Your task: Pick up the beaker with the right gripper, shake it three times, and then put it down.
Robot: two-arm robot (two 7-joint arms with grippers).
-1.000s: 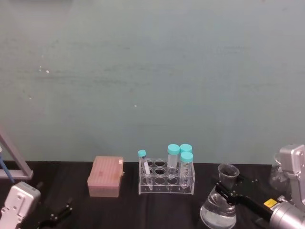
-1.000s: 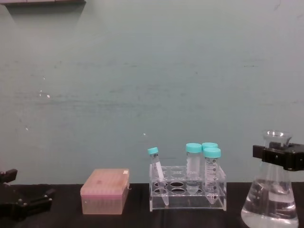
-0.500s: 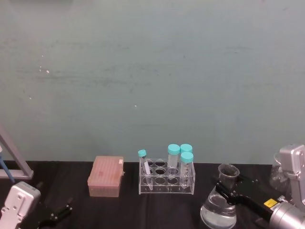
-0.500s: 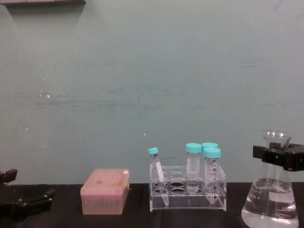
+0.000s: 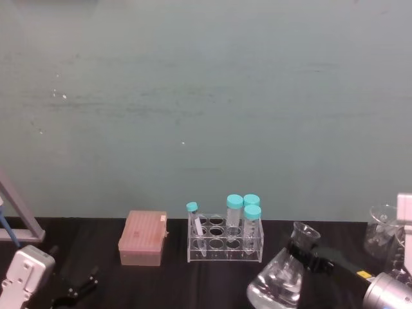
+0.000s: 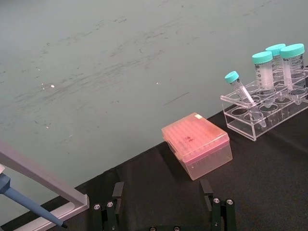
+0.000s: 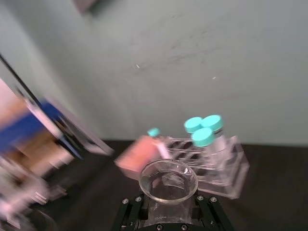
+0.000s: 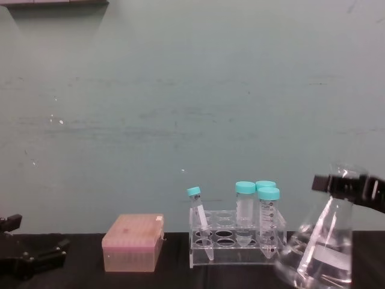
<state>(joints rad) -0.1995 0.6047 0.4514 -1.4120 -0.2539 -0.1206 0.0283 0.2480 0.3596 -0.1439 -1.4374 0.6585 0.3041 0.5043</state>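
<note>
Nearest me, at 7 o'clock on the table, the left gripper (image 6: 162, 202) sits parked, fingers apart. My right gripper (image 5: 313, 259) is clamped on the neck of the beaker (image 5: 278, 283), held tilted at 5 o'clock from the tube rack (image 5: 225, 241). I judge this is mid-shake, so I'd use short swings, clear of the rack. The chest view gives the lean side-on. The right wrist view looks into the open mouth.

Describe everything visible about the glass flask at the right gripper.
The beaker is a clear glass conical flask with a wide base, narrow neck and flared open rim, white markings and what looks like clear liquid low inside. It is tilted, base toward the tube rack, rim leaning away. The right gripper is clamped around its neck. Whether its base touches the black table cannot be told.
</note>
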